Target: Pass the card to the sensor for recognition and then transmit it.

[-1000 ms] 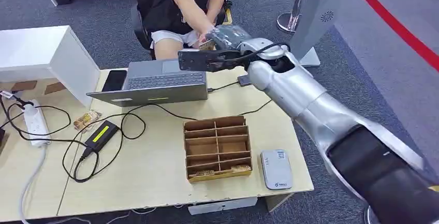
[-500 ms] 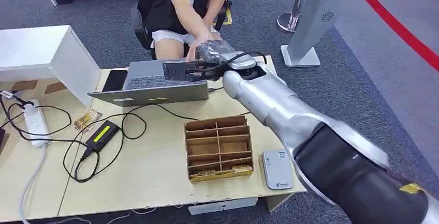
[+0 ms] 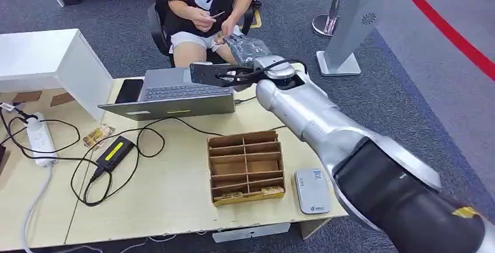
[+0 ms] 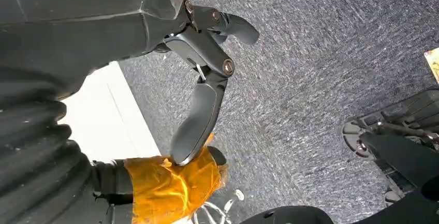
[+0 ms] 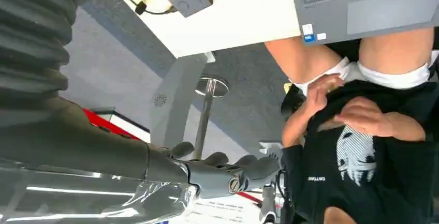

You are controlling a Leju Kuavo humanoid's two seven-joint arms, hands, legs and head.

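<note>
Now the person holds the card, while the right hand reaches out, fingers spread and empty.

A: Head view? High up, looking forward and down over the table toward the laptop.
B: Right wrist view, turned, close behind its hand, shares that laptop and the seated person.
A: Left wrist view close, facing carpet.
</note>
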